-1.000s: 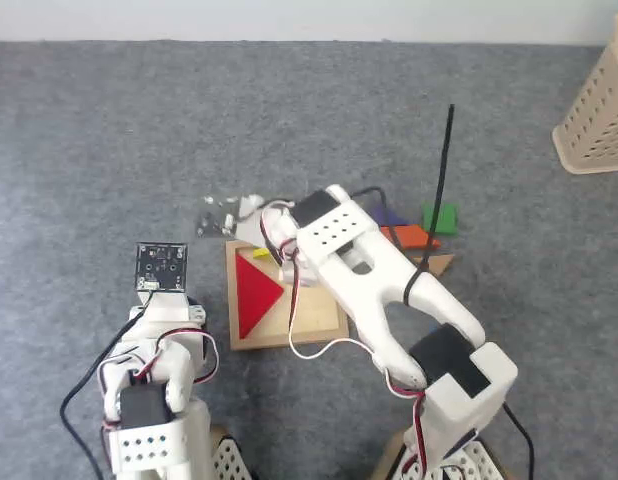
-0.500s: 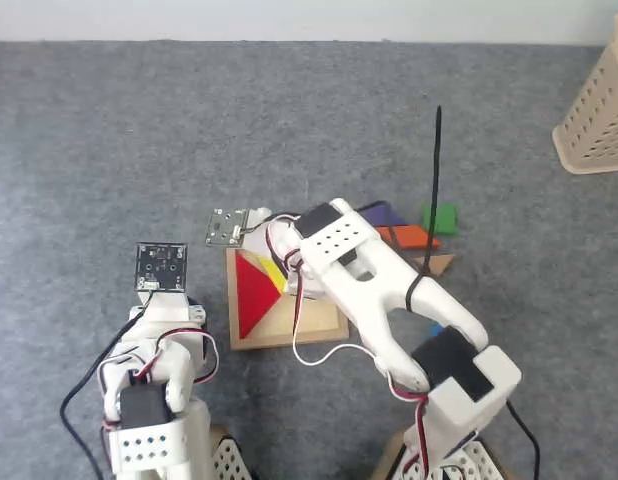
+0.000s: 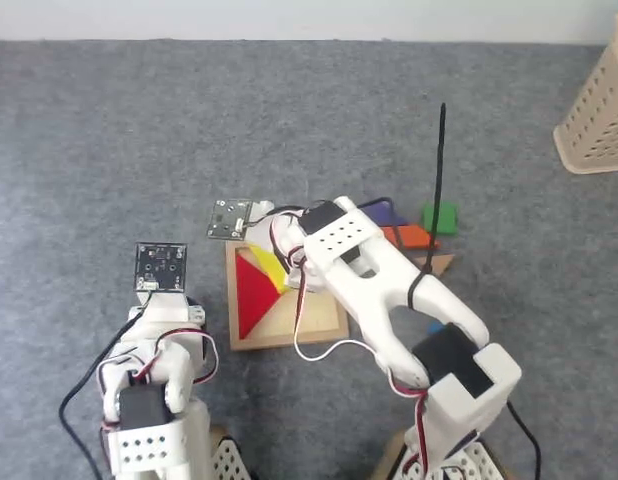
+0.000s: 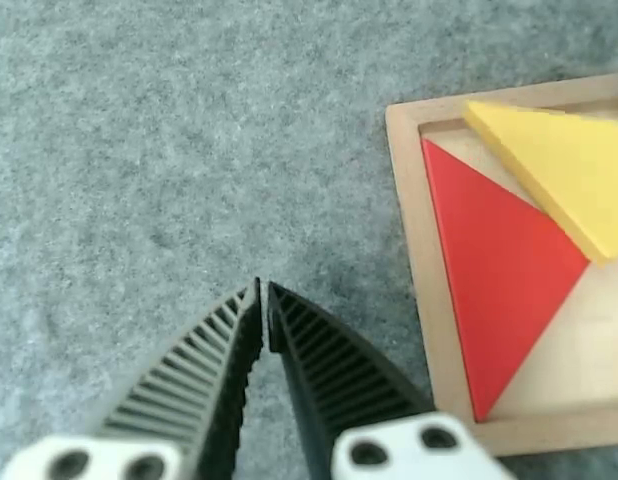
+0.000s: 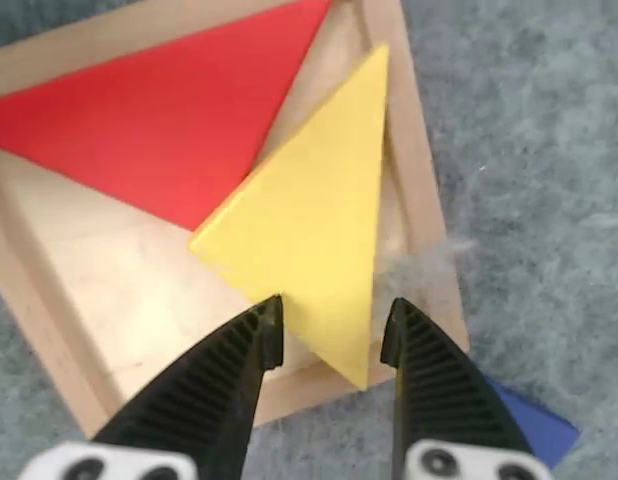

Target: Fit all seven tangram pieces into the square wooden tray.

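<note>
The square wooden tray [image 3: 319,318] lies on grey carpet between the two arms. A red triangle [image 3: 251,290] lies flat in it along its left side. My right gripper [image 5: 334,315] is open around a yellow triangle [image 5: 309,210], which sits tilted in the tray's far part. One edge of the yellow piece rests over the tray rim [image 5: 419,190] and another lies against the red triangle [image 5: 159,130]. My left gripper [image 4: 261,290] is shut and empty over the carpet, just left of the tray rim [image 4: 411,220]. The yellow triangle [image 4: 564,170] shows there too.
Loose pieces lie right of the tray: purple [image 3: 386,213], green [image 3: 439,217], orange [image 3: 409,237], a tan one [image 3: 436,263] and a blue one [image 5: 534,425]. A thin black cable runs from my right arm. A beige perforated basket [image 3: 599,110] stands at the far right.
My right gripper has carried the yellow triangle further over the tray towards the red triangle, and more of the yellow piece now shows. The left arm has not moved.
</note>
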{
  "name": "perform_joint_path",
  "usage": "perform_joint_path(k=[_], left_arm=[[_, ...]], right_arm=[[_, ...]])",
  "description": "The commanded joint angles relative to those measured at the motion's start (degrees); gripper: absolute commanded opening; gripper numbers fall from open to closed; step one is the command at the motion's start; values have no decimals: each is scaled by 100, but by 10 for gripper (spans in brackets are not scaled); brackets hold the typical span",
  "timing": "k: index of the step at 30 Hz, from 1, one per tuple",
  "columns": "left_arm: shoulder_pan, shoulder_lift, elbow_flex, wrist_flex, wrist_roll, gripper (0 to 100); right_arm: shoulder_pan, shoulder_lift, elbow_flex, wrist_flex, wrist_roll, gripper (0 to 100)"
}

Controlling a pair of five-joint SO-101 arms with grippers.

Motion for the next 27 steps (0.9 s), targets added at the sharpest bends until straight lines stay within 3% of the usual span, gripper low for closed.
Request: perform_joint_path(k=[1,10,18,27], left_arm=[[-18,-44,-31,9,-26,12],[-18,-44,-31,9,-26,12],[-18,-44,-31,9,-26,12],[-18,-44,-31,9,-26,12]], right_arm=[[171,13,-44,-382,-44,151],[286,-110,-53,-690,-141,151],[514,-1341,-9,-40,-1477,65],[2237,-2343,-9,655,-1749,69]])
